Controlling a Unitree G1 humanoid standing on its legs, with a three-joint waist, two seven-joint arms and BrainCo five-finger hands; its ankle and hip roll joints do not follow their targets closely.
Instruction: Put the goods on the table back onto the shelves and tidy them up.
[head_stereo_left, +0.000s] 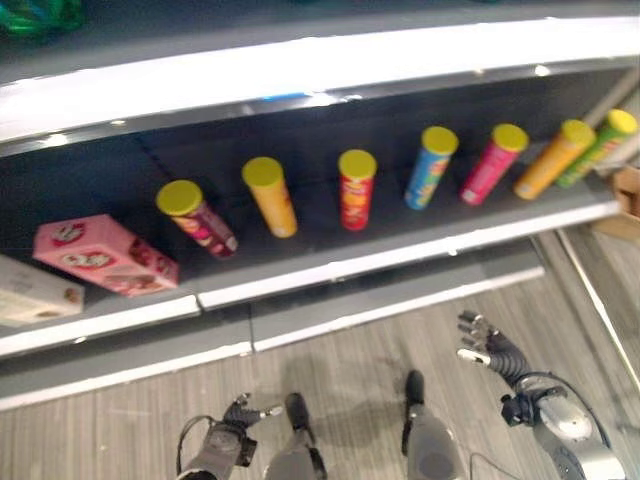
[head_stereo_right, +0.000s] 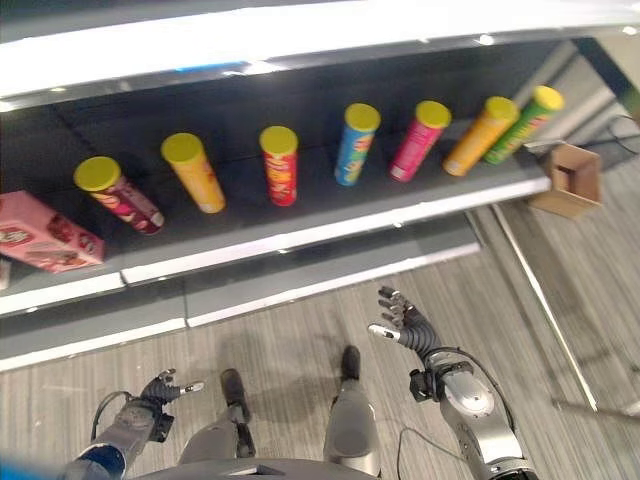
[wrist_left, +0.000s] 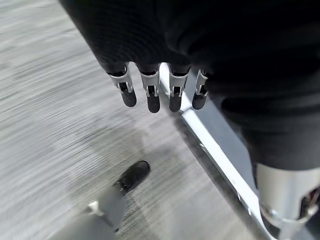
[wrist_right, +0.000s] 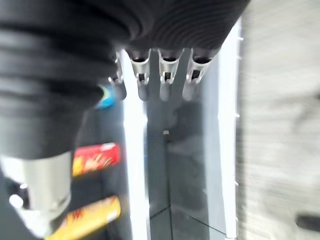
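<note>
Seven crisp tubes stand in a spaced row along the dark shelf (head_stereo_left: 400, 262) across the middle of the frame: a maroon tube (head_stereo_left: 196, 217) at the left, then an orange-yellow tube (head_stereo_left: 270, 196), a red tube (head_stereo_left: 356, 188), a blue tube (head_stereo_left: 431, 166), a pink tube (head_stereo_left: 493, 163), an orange tube (head_stereo_left: 552, 158) and a green tube (head_stereo_left: 600, 146) at the far right. All are smooth printed cylinders with round yellow lids. At the left edge of the same shelf sit a pink box (head_stereo_left: 104, 254) and part of a pale box (head_stereo_left: 35, 292), both flat-sided card.

I'd judge this shelf largely stocked. Whether goods wait on a table I cannot tell from here, so what is left is uncertain; the row looks evenly set, and little tidying seems needed.

Both hands hang empty over the grey, fine-grained plank floor. The left hand (head_stereo_left: 237, 415) at the lower left has its fingers fully open, gripping nothing. The right hand (head_stereo_left: 484, 343) at the lower right is spread, fingers fanned towards the shelf's white metal edge. A brown cardboard box (head_stereo_right: 568, 178) stands open on the floor at the right.
</note>
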